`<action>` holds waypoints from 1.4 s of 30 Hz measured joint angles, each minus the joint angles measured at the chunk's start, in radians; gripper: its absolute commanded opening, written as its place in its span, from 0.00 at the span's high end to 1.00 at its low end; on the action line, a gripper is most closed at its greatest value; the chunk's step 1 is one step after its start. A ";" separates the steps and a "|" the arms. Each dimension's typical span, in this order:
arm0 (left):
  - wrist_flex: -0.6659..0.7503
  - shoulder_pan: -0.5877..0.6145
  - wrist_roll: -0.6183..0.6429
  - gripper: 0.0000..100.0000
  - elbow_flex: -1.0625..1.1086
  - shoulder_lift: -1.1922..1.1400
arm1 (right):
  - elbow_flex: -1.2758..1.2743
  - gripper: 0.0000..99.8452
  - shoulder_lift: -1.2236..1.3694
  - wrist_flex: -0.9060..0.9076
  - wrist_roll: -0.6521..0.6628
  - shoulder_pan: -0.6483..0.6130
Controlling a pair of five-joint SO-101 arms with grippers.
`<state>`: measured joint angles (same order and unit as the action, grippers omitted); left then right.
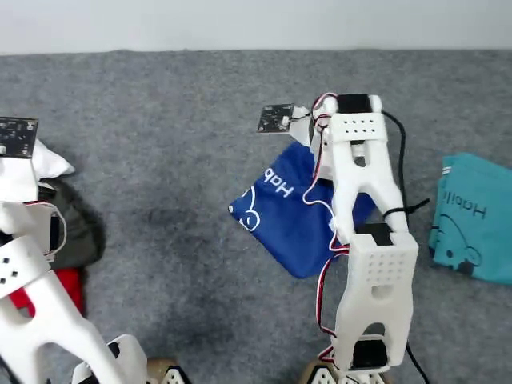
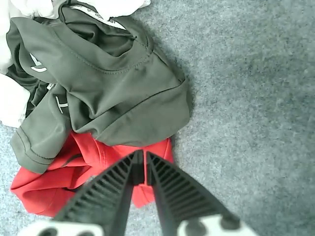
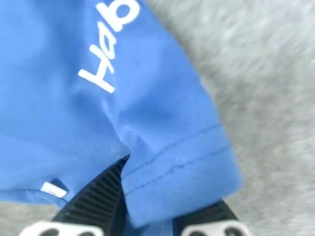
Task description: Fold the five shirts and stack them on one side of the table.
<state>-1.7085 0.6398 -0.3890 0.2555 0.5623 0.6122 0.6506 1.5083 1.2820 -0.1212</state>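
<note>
blue shirt (image 3: 147,98) between outstretched right arm's (image 1: 364,184) jaws

surface: desk (image 1: 176,264) covered in grey, felt-like cloth | backdrop: plain pale wall (image 1: 240,24) along the far edge | light: even, soft shadows

Table (image 1: 168,160) open btwn shirt pile (image 1: 80,232) & blue shirt (image 1: 280,216); narrower gap, seemingly, before teal shirt (image 1: 472,224)

The right arm (image 1: 364,200) hides part of the blue shirt (image 1: 280,216). The high view's edge cuts off the teal shirt (image 1: 472,228). The red shirt (image 2: 44,191) lies mostly under the grey shirt (image 2: 113,91); the white shirt (image 2: 10,101) runs out of the left wrist view.
</note>
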 measured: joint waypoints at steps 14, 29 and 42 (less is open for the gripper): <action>0.000 0.000 0.000 0.99 0.000 0.000 | 0.229 0.79 0.002 0.193 -0.911 0.005; 0.000 0.000 0.000 0.99 0.000 0.000 | 0.103 0.59 -0.195 0.245 -1.665 -0.064; 0.000 0.000 0.000 0.99 0.000 0.000 | -0.436 0.52 -0.316 0.002 -1.975 -0.126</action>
<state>-1.7085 0.6398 -0.3890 0.2555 0.5623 0.1765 0.3345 1.5098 -0.6928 -0.2470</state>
